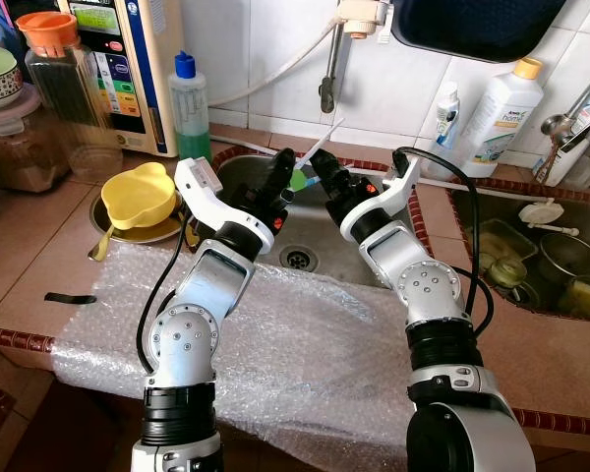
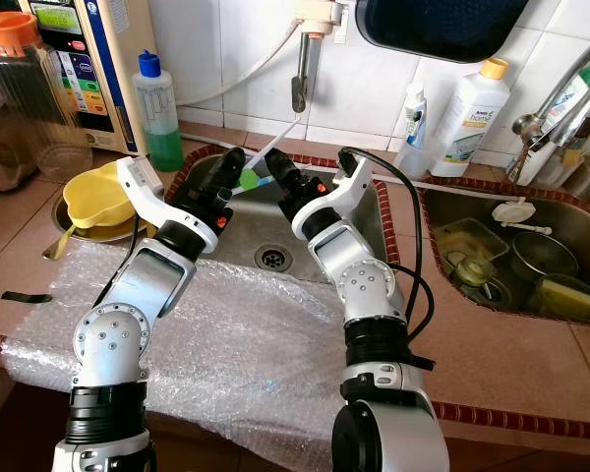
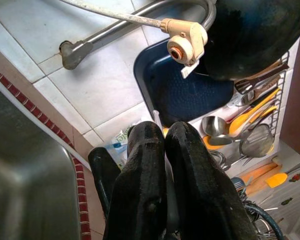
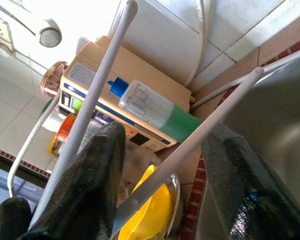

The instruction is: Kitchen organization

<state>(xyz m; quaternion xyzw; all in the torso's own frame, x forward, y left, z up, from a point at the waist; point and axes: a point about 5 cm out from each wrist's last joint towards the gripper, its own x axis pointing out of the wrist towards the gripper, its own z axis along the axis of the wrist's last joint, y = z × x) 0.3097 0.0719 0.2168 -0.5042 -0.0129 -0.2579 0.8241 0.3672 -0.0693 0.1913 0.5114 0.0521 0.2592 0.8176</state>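
Note:
Both arms reach over the steel sink (image 1: 324, 251) and their fingertips meet above the basin. My left gripper (image 1: 286, 165) is shut, and a sliver of a thin white stick (image 3: 155, 118) peeks out between its fingers (image 3: 146, 150). That white stick (image 1: 324, 140) slants up toward the tiled wall, with a green and blue piece (image 1: 298, 181) at its low end. My right gripper (image 1: 321, 177) is open just beside it. In the right wrist view its fingers (image 4: 92, 185) stand on either side of one of two white rods (image 4: 190, 145).
Bubble wrap (image 1: 305, 334) covers the front counter. A yellow bowl (image 1: 138, 194) in a steel dish, a green soap bottle (image 1: 189, 108) and a water purifier (image 1: 128, 59) stand to the left. A second sink (image 1: 472, 211) with dishes lies right. A faucet (image 1: 328, 74) hangs above.

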